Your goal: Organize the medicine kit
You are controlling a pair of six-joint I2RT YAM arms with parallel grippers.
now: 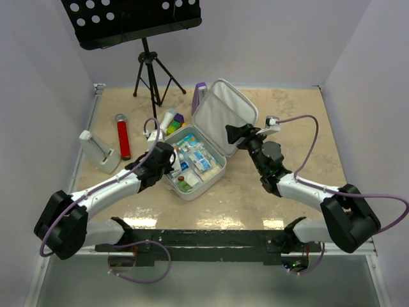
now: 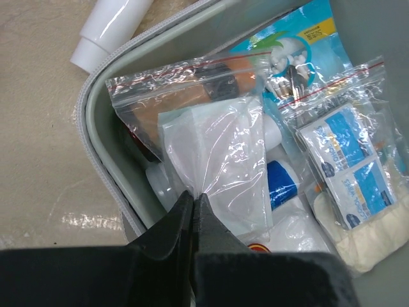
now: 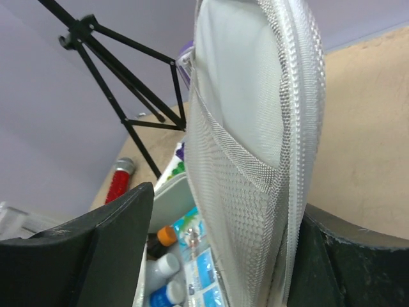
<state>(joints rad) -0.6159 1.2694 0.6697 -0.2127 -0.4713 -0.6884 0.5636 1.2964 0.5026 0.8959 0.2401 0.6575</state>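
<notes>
Centrally on the counter (image 1: 287, 128), the white hinged medicine kit (image 1: 192, 194) is seen open; its upright lid (image 3: 236, 96) is straddled by the spread right tool (image 1: 238, 136), a clear bag (image 2: 217, 153) pinched by the left tool (image 2: 193, 198).

We see a medicine kit (image 3: 243, 128) lined with matt cloth and woven mesh, a clear bag (image 2: 217, 153) of glossy crinkled plastic, a smooth, faintly shiny tabletop (image 2: 38, 141).

Robot lab cell: white walls (image 1: 268, 38) around tabletop (image 1: 287, 109); left arm (image 1: 108, 188), right arm (image 1: 300, 185) bolted at edge.
</notes>
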